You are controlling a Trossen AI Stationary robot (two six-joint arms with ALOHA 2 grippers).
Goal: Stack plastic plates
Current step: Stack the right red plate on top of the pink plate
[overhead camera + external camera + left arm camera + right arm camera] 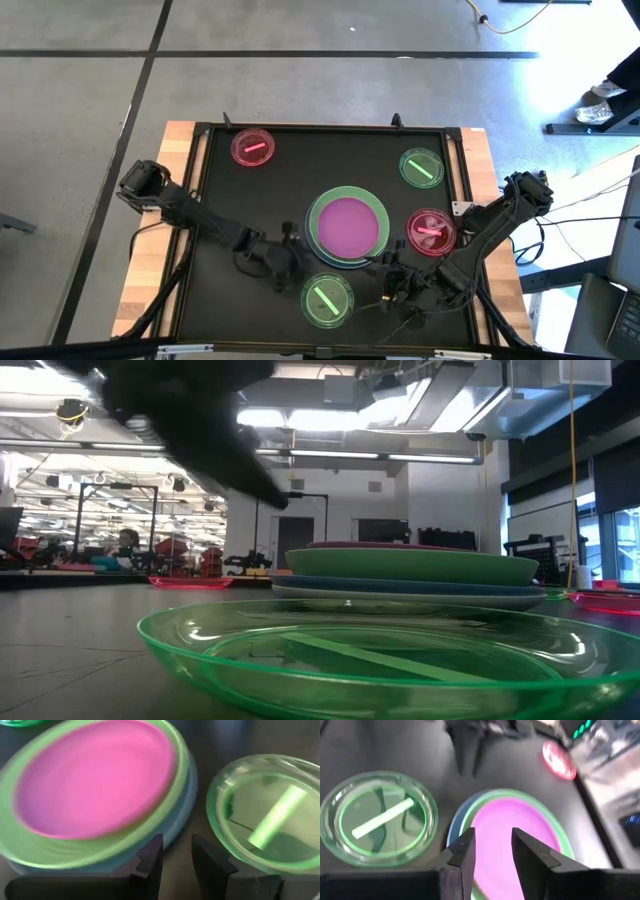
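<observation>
A stack of plates stands at the mat's middle: a purple plate (348, 224) on a light green plate (318, 208) on a blue-grey plate (345, 262). In the low view the stack (410, 572) shows a pale rim lowest. Small green striped plates lie near the front (327, 299) and at the far right (421, 167). Small pink-red plates lie at the far left (252, 148) and at the right (431, 232). My left gripper (290, 252) is open and empty at the stack's left near side. My right gripper (390, 283) is open and empty at its right near side.
The plates lie on a black mat with a raised frame (200, 200) on a wooden table (160, 250). The near green plate fills the front of the low view (390, 660). A dark arm (190, 420) crosses that view's upper left.
</observation>
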